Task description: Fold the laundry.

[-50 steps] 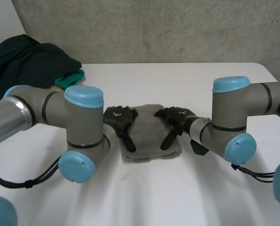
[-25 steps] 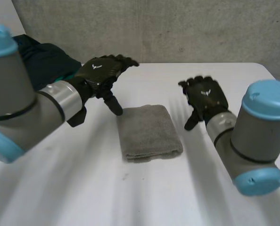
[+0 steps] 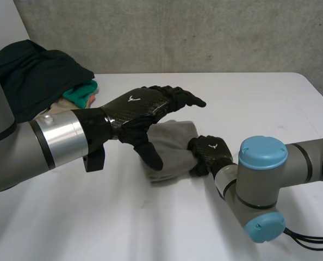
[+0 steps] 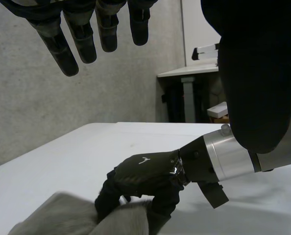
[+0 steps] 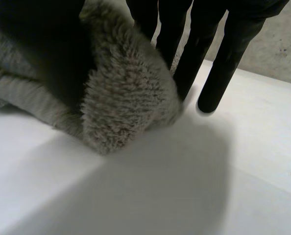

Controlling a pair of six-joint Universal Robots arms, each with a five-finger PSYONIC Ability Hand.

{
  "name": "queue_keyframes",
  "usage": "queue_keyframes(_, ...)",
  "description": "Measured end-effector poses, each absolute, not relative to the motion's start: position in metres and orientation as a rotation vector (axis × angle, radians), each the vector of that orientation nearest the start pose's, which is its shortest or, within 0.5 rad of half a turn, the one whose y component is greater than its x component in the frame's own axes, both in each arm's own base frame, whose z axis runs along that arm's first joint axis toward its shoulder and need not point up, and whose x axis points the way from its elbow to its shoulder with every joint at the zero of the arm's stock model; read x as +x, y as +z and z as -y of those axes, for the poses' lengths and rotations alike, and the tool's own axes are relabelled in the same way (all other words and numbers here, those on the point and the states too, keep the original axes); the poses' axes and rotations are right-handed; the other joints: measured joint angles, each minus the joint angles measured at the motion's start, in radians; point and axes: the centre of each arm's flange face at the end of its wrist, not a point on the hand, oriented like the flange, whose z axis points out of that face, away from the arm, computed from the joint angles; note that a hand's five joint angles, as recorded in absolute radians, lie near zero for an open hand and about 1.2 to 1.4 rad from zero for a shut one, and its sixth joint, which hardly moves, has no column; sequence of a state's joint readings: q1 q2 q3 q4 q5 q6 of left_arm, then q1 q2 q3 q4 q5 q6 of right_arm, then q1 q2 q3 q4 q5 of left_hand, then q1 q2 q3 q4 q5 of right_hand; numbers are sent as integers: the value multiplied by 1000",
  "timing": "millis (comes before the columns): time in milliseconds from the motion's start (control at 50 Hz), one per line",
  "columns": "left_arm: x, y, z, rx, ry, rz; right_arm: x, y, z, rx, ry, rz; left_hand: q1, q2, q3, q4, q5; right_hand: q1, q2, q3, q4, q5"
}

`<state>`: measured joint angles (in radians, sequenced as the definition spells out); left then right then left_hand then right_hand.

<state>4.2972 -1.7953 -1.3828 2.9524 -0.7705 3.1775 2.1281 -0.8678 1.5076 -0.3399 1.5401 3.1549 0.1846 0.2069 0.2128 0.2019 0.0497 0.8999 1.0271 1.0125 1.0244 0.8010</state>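
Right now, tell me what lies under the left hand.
The grey towel lies under the open left hand, its edge pinched by the right hand. The left hand covers the towel's left side in the head view.

A white table (image 3: 248, 98) fills the lower frame. Behind it, across the top, runs a grey concrete wall (image 3: 205, 32), with a white panel (image 3: 1, 22) at upper left. Beyond the table stands 1 desk (image 4: 187, 72).
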Motion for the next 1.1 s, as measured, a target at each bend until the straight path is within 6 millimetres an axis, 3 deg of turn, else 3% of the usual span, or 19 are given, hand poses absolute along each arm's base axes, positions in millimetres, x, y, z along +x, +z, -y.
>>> queue_keyframes(80, -305, 283, 208, -989, 1295, 1645, 320, 106, 275, -591, -1641, -2162, 0, 0, 0, 0, 0, 52, 98, 121, 164, 112)
queue_keyframes(180, -304, 284, 211, -971, 1305, 1654, 305, 128, 316, -434, -1762, -2122, 0, 0, 0, 0, 0, 52, 98, 121, 170, 133)
queue_keyframes(280, -303, 288, 212, -961, 1321, 1646, 263, 149, 387, -233, -1925, -2121, 0, 0, 0, 0, 0, 52, 98, 121, 170, 155)
queue_keyframes(360, -304, 291, 211, -954, 1332, 1637, 213, 155, 447, -63, -2048, -2162, 0, 0, 0, 0, 0, 52, 98, 135, 170, 165)
queue_keyframes(380, -304, 292, 211, -953, 1333, 1636, 209, 155, 451, -53, -2056, -2165, 0, 0, 0, 0, 0, 52, 98, 135, 170, 165)
queue_keyframes(400, -305, 293, 211, -950, 1336, 1632, 190, 154, 470, 6, -2099, -2182, 0, 0, 0, 0, 0, 52, 98, 135, 170, 165)
queue_keyframes(420, -306, 293, 211, -949, 1339, 1629, 184, 153, 475, 23, -2113, -2187, 0, 0, 0, 0, 0, 52, 98, 135, 170, 165)
queue_keyframes(460, -307, 294, 210, -943, 1345, 1622, 153, 149, 502, 102, -2183, -2214, 0, 0, 0, 0, 0, 52, 98, 141, 170, 165)
queue_keyframes(560, -310, 295, 208, -932, 1353, 1613, 108, 136, 534, 171, -2279, -2261, 0, 0, 0, 0, 0, 52, 100, 149, 171, 165)
queue_keyframes(680, -313, 294, 208, -927, 1361, 1607, 79, 129, 550, 196, -2339, -2272, 0, 0, 0, 0, 0, 52, 108, 149, 172, 165)
queue_keyframes(760, -314, 293, 208, -926, 1367, 1606, 71, 129, 553, 195, -2348, -2268, 0, 0, 0, 0, 0, 52, 108, 149, 174, 165)
queue_keyframes(780, -314, 293, 209, -926, 1368, 1607, 70, 130, 553, 191, -2345, -2267, 0, 0, 0, 0, 0, -55, -10, 29, 52, 67)
queue_keyframes(820, -315, 293, 209, -923, 1372, 1608, 68, 131, 552, 178, -2325, -2278, 0, 0, 0, 0, 0, -479, -477, -421, -394, -385)
queue_keyframes(880, -315, 293, 209, -919, 1374, 1612, 68, 136, 548, 170, -2292, -2311, 0, 0, 0, 0, 0, -664, -780, -740, -737, -706)
queue_keyframes(1040, -310, 295, 209, -896, 1395, 1630, 68, 176, 520, 162, -2312, -2421, 0, 0, 0, 0, 0, -672, -815, -802, -812, -753)
queue_keyframes(1080, -302, 301, 213, -868, 1438, 1645, 83, 203, 500, 76, -2394, -2394, 0, 0, 0, 0, 0, -672, -815, -802, -812, -753)
queue_keyframes(1100, -302, 301, 213, -868, 1438, 1645, 83, 203, 500, 76, -2394, -2394, 0, 0, 0, 0, 0, -672, -815, -802, -812, -753)
